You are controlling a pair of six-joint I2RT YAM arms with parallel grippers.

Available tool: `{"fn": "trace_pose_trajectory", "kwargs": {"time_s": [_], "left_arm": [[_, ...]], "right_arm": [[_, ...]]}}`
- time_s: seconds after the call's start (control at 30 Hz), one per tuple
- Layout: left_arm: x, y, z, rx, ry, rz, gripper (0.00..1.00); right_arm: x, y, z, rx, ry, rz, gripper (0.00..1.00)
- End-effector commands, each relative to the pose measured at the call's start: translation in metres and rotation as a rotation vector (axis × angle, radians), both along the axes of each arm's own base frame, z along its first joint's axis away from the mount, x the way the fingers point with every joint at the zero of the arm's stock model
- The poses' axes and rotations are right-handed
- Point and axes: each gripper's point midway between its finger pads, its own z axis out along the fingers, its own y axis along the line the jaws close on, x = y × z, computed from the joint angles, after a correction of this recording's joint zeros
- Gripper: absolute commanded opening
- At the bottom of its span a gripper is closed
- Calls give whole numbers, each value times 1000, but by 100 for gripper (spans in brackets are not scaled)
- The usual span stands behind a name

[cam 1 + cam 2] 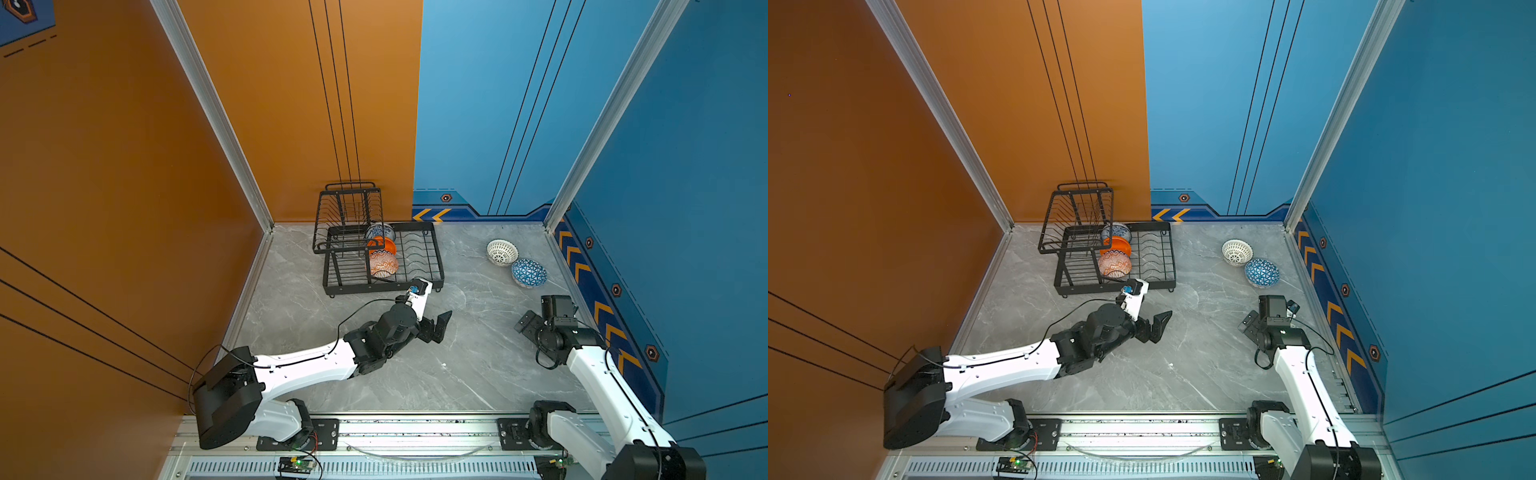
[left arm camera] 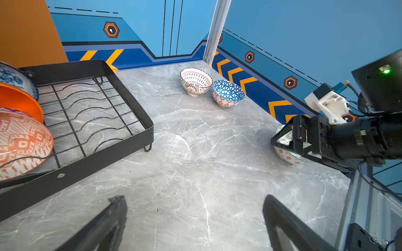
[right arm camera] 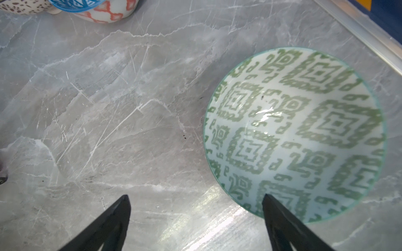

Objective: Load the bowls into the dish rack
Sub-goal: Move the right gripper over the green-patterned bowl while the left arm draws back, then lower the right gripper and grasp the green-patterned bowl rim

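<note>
Jaws of the left gripper (image 2: 194, 197) stood released and empty, close to the dish rack (image 1: 357, 289). Right gripper (image 3: 195, 196) jaws were released, one fingertip (image 3: 274, 208) over the pale green bowl (image 3: 304, 130) at right. Three bowls (image 1: 383, 264) stood in the rack; two bowls (image 1: 502, 252) sat far right.

Both arms, left arm (image 1: 299, 365) and right arm (image 1: 602, 386), wear glossy white shells between black joints. Each stands on a black plate (image 1: 326, 432) screwed to the rail (image 1: 415, 432), with a bulky black housing (image 1: 224, 399) just above the rail. A thin black cable (image 1: 365, 305) runs away from the rail along the left arm. The left gripper (image 2: 193, 196) and right gripper (image 3: 195, 195) have black pointed fingers (image 3: 117, 217). The right arm's white camera bracket (image 2: 328, 104) shows screws and a blue plug.
</note>
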Motion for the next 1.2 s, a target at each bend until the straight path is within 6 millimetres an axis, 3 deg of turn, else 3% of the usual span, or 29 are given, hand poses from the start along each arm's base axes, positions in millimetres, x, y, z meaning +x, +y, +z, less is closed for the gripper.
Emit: {"fn": "trace_pose_trajectory", "kwargs": {"time_s": [0.0, 0.27, 0.8, 1.03, 1.17], "left_arm": [[0, 1, -3, -27, 13, -16, 98], [2, 9, -11, -32, 41, -12, 98], [3, 20, -21, -30, 70, 5, 98], [2, 28, -21, -40, 83, 24, 98], [2, 37, -24, -39, 89, 53, 98]], "right_arm": [[6, -10, -10, -30, 11, -9, 90], [21, -3, -32, 29, 59, 31, 72], [24, 5, -42, 55, 37, 69, 21], [32, 21, -14, 43, -33, 136, 1], [38, 46, 9, 14, -78, 217, 0]]}}
